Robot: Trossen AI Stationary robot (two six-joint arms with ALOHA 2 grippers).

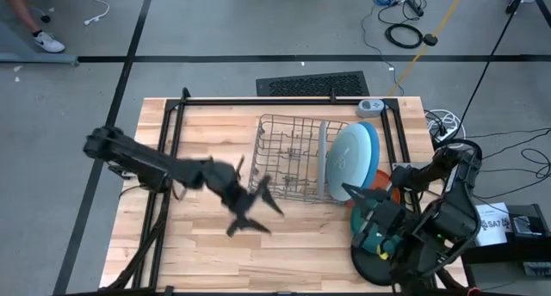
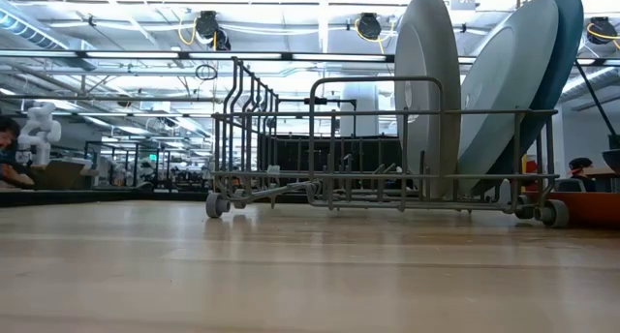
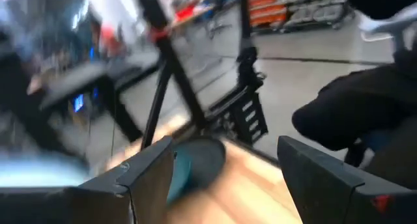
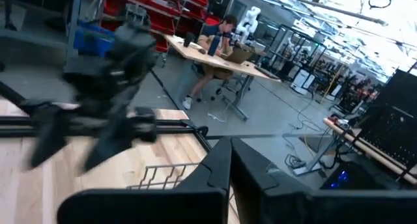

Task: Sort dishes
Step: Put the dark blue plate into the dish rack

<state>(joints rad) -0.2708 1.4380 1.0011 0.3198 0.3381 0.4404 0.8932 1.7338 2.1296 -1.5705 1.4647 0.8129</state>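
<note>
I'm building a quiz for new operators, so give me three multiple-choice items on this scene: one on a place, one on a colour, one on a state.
1. Where in the dish rack do the plates stand?
A. The end toward the right arm
B. The end toward the left arm
C. The middle

2. What colour is the plate lying just outside the rack?
A. White
B. Green
C. Orange

3. How is the left gripper?
A. Shut on a plate
B. Open and empty
C. Inside the rack

Key: A, the grey plate and pale blue plate stand at the dish rack's right end, near the right gripper. C, the orange plate lies there. B, the left gripper hangs over bare table with its fingers spread.
</note>
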